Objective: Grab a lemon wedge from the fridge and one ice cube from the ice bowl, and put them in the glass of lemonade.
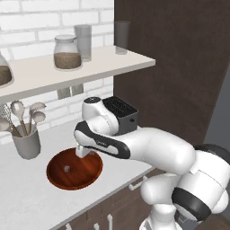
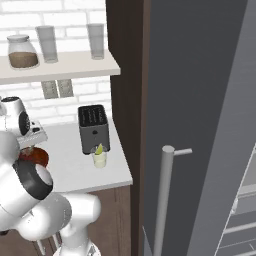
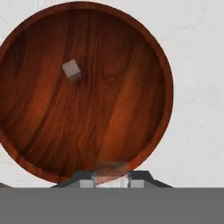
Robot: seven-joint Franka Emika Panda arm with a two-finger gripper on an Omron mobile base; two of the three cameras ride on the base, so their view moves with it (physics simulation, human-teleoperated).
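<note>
The reddish-brown ice bowl [image 3: 131, 87] lies right under my hand, with one small whitish ice cube [image 3: 71, 70] resting in its left half. My gripper [image 3: 111, 181] hangs over the bowl's near rim, shut on another translucent ice cube [image 3: 110, 169] held between its fingertips. From the left base, the gripper [image 1: 82, 152] hovers just above the bowl [image 1: 87, 173], and the loose cube [image 1: 67, 169] sits inside. The glass of lemonade [image 2: 100, 160] stands in front of the toaster, a lemon wedge [image 2: 99, 149] sticking up from it. The grey fridge [image 2: 200, 100] with its bar handle [image 2: 165, 195] rises on the right.
A black toaster [image 1: 120, 110] stands behind the arm by the dark cabinet [image 1: 179, 67]. A grey utensil cup [image 1: 27, 144] with spoons sits left of the bowl. The shelf [image 1: 81, 67] above carries a jar [image 1: 67, 53] and tall grey glasses [image 1: 83, 41].
</note>
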